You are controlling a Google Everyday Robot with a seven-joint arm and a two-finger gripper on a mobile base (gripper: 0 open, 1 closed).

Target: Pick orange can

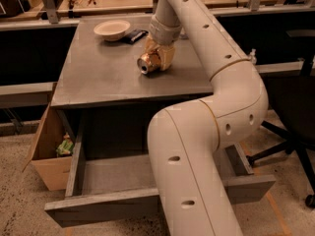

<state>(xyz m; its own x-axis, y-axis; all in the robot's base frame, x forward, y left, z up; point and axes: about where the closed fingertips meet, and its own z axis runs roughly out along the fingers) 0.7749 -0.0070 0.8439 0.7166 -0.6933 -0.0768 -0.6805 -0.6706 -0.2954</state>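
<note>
One can [147, 64], on its side with its silver end toward the camera, is at upper centre of the frame, just above or on the bench [98, 77]. The tool [157, 59] is closing around it. A bowl [112, 29] sits upper left.

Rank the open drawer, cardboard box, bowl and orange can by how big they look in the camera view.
Largest to smallest: open drawer, cardboard box, bowl, orange can. The drawer and box are nearer, which flatters them. The hand is at the can.
</note>
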